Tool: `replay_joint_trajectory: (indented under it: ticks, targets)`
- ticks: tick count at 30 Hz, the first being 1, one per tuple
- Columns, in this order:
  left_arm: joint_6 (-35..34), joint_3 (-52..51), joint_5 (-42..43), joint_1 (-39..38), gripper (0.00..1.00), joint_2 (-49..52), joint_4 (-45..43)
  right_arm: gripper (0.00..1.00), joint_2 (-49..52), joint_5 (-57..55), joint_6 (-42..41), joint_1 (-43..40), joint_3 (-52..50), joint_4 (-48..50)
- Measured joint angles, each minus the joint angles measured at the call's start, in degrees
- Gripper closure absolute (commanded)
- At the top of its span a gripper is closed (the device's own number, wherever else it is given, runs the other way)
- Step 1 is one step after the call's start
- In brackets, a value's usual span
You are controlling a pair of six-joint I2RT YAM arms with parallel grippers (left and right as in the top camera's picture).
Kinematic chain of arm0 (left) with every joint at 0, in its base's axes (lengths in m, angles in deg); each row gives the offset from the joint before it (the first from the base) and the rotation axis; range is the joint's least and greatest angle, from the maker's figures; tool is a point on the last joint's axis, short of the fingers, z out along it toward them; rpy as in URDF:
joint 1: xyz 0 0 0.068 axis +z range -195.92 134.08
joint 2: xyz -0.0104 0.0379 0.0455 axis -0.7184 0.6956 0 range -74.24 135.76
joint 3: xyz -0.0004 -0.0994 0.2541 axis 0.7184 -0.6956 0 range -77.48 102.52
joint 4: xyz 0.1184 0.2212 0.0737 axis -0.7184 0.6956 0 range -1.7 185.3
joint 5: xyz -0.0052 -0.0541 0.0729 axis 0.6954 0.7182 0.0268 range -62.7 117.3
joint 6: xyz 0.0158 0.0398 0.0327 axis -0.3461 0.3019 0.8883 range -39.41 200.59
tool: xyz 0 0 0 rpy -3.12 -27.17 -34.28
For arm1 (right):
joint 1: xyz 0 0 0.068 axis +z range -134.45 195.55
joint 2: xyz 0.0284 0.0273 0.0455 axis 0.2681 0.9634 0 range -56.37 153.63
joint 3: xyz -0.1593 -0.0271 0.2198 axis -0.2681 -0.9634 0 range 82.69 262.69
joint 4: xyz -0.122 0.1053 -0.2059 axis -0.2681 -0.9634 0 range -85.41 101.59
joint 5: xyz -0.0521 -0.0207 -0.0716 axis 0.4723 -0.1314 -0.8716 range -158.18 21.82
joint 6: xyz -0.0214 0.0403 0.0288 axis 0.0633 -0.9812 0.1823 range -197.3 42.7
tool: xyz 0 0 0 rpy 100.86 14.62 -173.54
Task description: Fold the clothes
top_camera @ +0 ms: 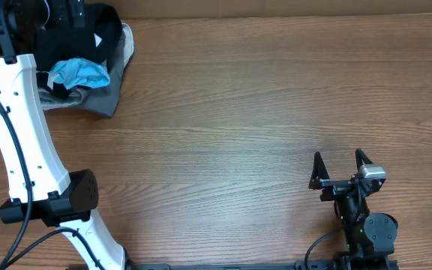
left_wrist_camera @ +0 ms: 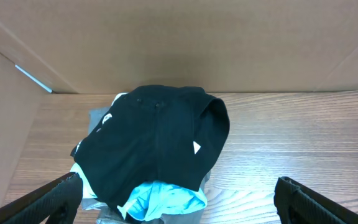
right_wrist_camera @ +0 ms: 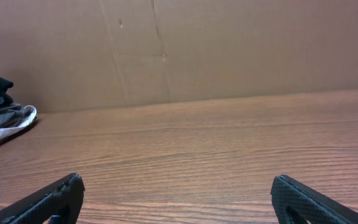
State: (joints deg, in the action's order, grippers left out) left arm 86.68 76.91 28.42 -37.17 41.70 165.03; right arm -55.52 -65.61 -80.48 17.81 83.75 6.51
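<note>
At the far left corner: clothes pile (top_camera: 88,71) heaped on the table (top_camera: 238,97), close to the cardboard wall (left_wrist_camera: 197,43).
Pile make-up: black garment (left_wrist_camera: 154,143) on top, blue garment (left_wrist_camera: 166,200) bunched under its near edge, grey garment (top_camera: 102,101) at the bottom, sticking out to the right. Number of pieces: cannot tell.
Pile state: crumpled and overlapping, with no flat layer and no crease.
Left claw (left_wrist_camera: 178,182): fingers apart with nothing between them, high above the pile. Looks clear of the cloth.
Left arm (top_camera: 21,127): white, runs from the near left edge up to the far left corner.
Right claw (top_camera: 339,154): fingers apart and empty, at the near right of the table, pointing far, well apart from the pile.
Right wrist view: bare wood ahead, with only a black and grey edge of the pile at its far left.
Done so far: nothing visible. No piece is pulled out, spread or folded, and there is no folded stack anywhere.
Left to do: all of it. Take one piece off, lay it flat on the bare wood in the middle, fold it, set it aside, then repeat for each piece.
Step in hand (judgement): left claw lining up a first grab, probably the black garment.
Risk (judgement): the pieces are tangled, so lifting the black one may drag the blue one along.
</note>
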Motion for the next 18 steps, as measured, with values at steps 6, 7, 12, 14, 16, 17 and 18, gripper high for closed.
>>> replay_joint_trajectory:
  ticks: [6,7,12,14,16,17,18]
  targets:
    - [0.0,0.0,0.0,-0.3,0.00,0.0,0.0,0.00,0.0,0.0,0.0,0.0,0.0,0.0]
    - [0.0,-0.1,0.0,-0.6,0.00,-0.1,0.0,0.00,0.0,0.0,0.0,0.0,0.0,0.0]
    - [0.0,-7.2,0.0,-5.3,0.00,-5.5,-0.3,0.00,0.0,0.0,0.0,0.0,0.0,0.0]
    - [0.0,-14.5,0.0,-8.7,0.00,-10.6,-1.1,0.00,0.0,0.0,0.0,0.0,0.0,0.0]
    - [0.3,-22.6,-0.3,-12.1,0.00,-16.3,-2.3,0.00,0.0,0.0,0.0,0.0,0.0,0.0]
    - [0.4,-27.3,-0.8,-13.9,0.00,-19.5,-5.4,0.00,0.0,0.0,0.0,0.0,0.0,0.0]
    - [0.5,-31.7,-1.1,-15.5,0.00,-22.5,-8.7,0.00,0.0,0.0,0.0,0.0,0.0,0.0]
